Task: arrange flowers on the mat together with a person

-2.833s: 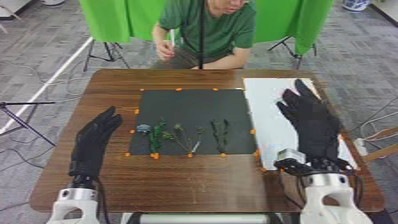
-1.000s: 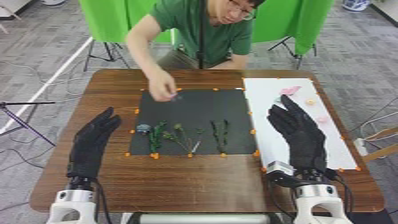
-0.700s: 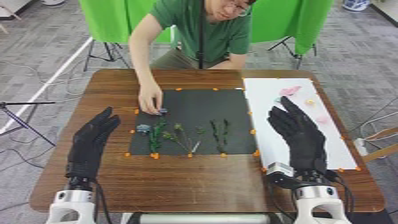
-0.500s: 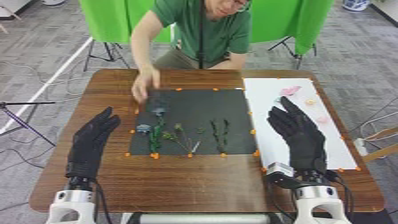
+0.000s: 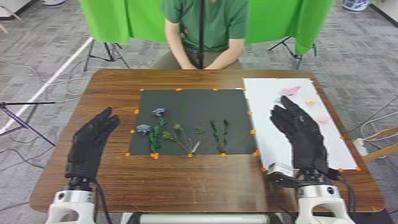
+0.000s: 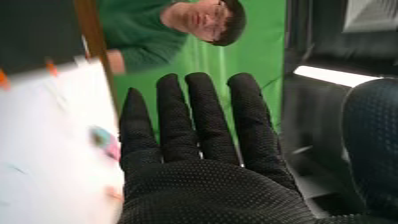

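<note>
- Left hand (image 5: 87, 147): fingers straight, narrow; mat (image 5: 197, 102) lies to their right
- Right hand (image 5: 303, 142): fingers straight, narrowly spread; pink flower (image 5: 290, 91) lies just beyond fingertips

The robot's arms (image 5: 72, 207) were white, with silvery metal collars (image 5: 78, 195). The left robot hand (image 5: 90, 142) and right robot hand (image 5: 302, 135) wore black fabric gloves, the right one finely dimpled. Dark cables (image 5: 101, 196) ran alongside.
</note>
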